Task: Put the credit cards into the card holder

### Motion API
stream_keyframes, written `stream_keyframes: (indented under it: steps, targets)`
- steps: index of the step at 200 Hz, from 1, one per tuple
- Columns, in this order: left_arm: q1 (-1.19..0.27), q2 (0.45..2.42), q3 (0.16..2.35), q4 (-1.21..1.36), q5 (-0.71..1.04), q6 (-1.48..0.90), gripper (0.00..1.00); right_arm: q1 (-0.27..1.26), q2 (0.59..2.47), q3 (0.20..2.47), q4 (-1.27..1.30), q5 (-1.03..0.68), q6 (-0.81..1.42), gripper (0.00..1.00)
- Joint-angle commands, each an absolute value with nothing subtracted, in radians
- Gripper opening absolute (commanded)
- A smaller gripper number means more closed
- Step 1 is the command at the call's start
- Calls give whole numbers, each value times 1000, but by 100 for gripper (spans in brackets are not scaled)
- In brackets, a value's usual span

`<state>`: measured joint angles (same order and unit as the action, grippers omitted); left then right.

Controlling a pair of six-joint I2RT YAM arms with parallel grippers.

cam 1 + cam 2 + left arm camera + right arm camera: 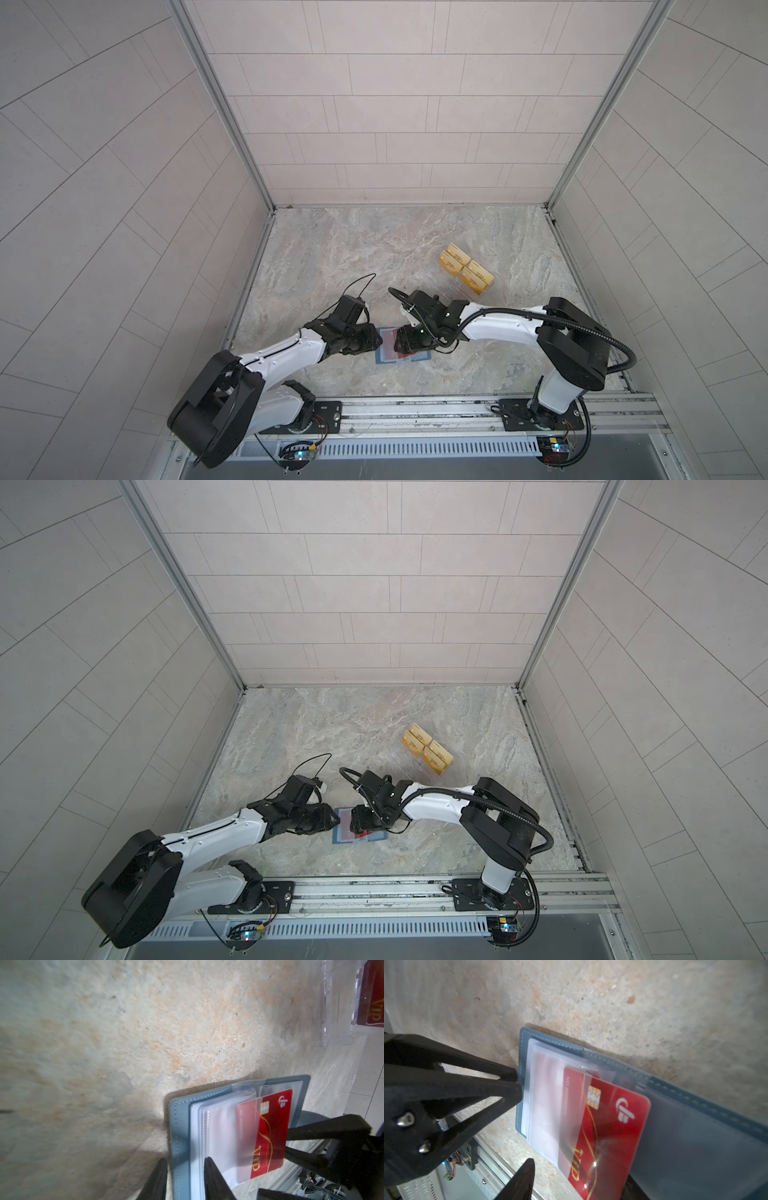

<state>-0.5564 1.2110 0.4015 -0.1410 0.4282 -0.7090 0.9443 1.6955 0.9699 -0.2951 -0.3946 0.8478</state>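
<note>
your left fingers (pixel 208 1167) clamp the card holder (pixel 179 1126) by its cover edge. red vip card (pixel 270 1136) half in a sleeve (pixel 220 1136); right fingers (pixel 301 1131) parted at its free edge.

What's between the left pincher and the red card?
Only clear sleeves of the card holder, from the left gripper at their edge to the credit card; the right wrist view shows it.
</note>
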Motion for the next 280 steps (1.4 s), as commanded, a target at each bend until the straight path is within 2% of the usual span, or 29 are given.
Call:
stream_keyframes:
  steps: [1,56,73,106,162,204,235,280]
  targets:
    - [-553,1209,392,-127,434,-710,34,952,1674,995,-437,-308,795,61]
    - [-552,1222,416,-132,439,-702,35,956,1670,1000,-457,-270,768,62]
    - [-552,1234,422,-128,444,-701,35,956,1653,992,-433,-270,764,66]
    - [-568,1253,439,-120,453,-702,34,952,1651,1005,-479,-260,720,66]
    - [-596,1253,453,-101,443,-738,26,947,1641,961,-440,-245,694,67]
    - [-600,1252,476,-128,427,-749,25,946,1632,940,-408,-258,666,66]
    - [-607,1274,516,-153,421,-742,25,946,1573,948,-465,-190,615,67]
    - [-608,1311,558,-30,523,-778,25,948,1582,950,-494,-170,535,67]
